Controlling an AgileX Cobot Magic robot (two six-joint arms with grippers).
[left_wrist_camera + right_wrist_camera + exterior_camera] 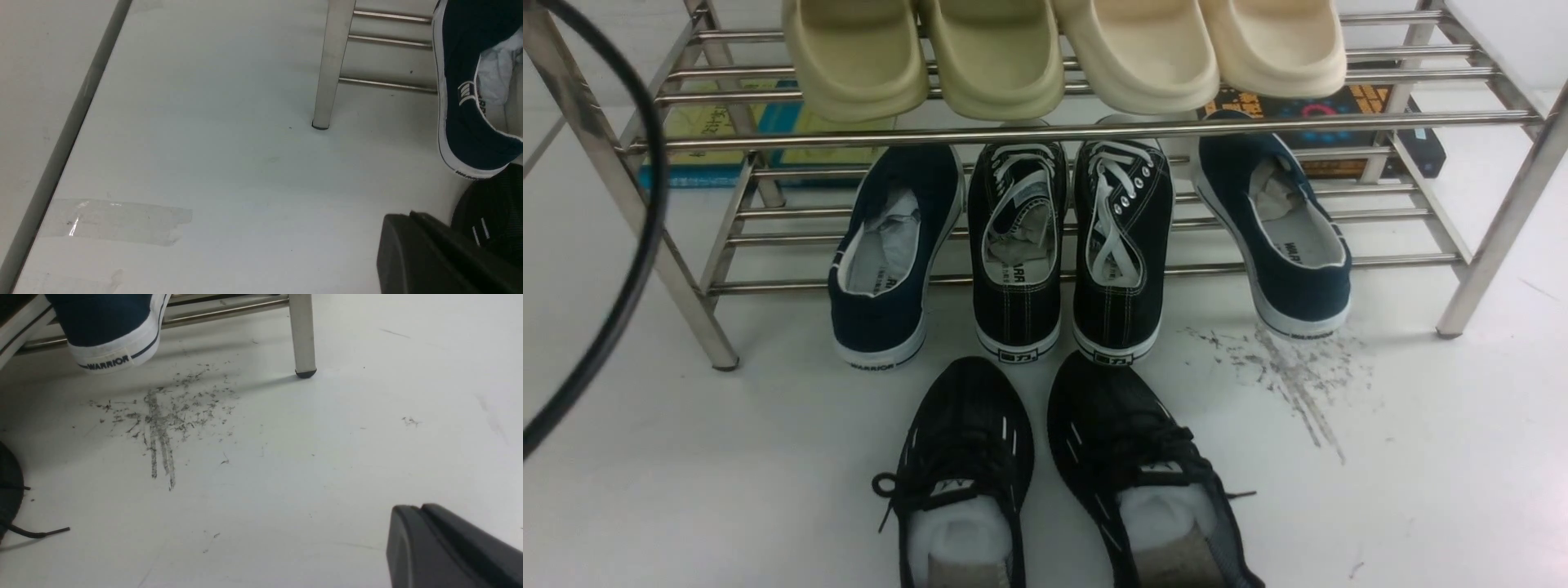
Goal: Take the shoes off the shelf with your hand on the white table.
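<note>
Two all-black knit mesh sneakers (1045,474) side by side on white table (1421,490), off steel-tube shelf (1094,131). Left gripper (412,253) and right gripper (425,543) both closed, empty. Beyond, navy slip-ons (882,253) on lower rack.

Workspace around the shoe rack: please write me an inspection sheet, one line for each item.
Surface: white table with dark scuff streaks; clear tape stuck near its edge.
Job's things: both black mesh sneakers stand on the table in front of the steel rack, side by side.
Clutter: navy slip-ons and black canvas sneakers on the lower tier; cream slippers on the upper; books behind.
Grippers: left gripper shut, holding nothing, beside one mesh sneaker; right gripper shut, holding nothing.
Cables: black cable hangs at left.
Surroundings: nothing seen.
</note>
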